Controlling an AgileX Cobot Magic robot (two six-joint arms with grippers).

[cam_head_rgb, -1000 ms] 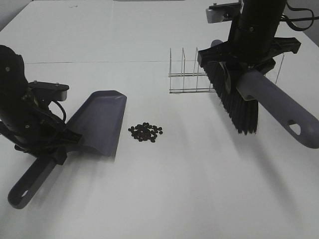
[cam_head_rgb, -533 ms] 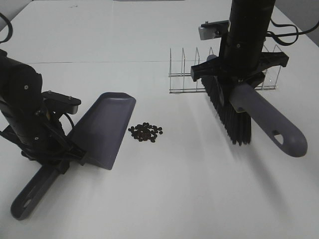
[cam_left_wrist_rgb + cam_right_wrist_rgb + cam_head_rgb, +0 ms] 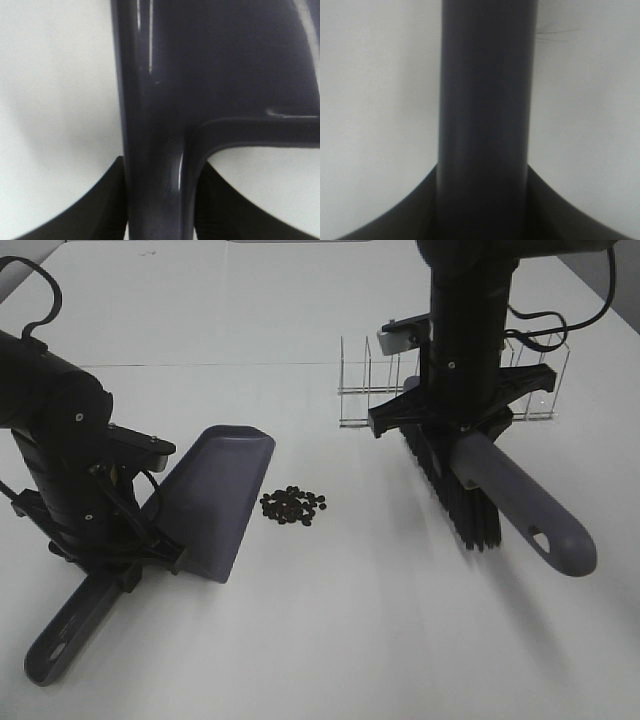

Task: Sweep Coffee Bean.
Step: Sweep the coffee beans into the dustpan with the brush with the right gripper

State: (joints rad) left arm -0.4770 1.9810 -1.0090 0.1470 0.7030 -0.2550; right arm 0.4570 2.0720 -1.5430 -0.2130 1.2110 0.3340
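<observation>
Few dozen tiny dark coffee bean (image 3: 293, 506) ovals, clustered on white counter (image 3: 380, 630) just beside dustpan (image 3: 220, 495) mouth. Left pincer (image 3: 160, 210) clamps dustpan handle; right pincer (image 3: 482, 205) clamps brush (image 3: 520, 512) handle. Wire rack (image 3: 355, 390) behind brush.

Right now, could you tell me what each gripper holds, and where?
Left gripper: the dustpan, by its handle. Right gripper: the brush, by its handle.

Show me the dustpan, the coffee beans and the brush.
dustpan (image 3: 215, 500), exterior high view, middle of its scoop.
coffee beans (image 3: 292, 506), exterior high view, centre of the pile.
brush (image 3: 525, 506), exterior high view, its grey handle.
</observation>
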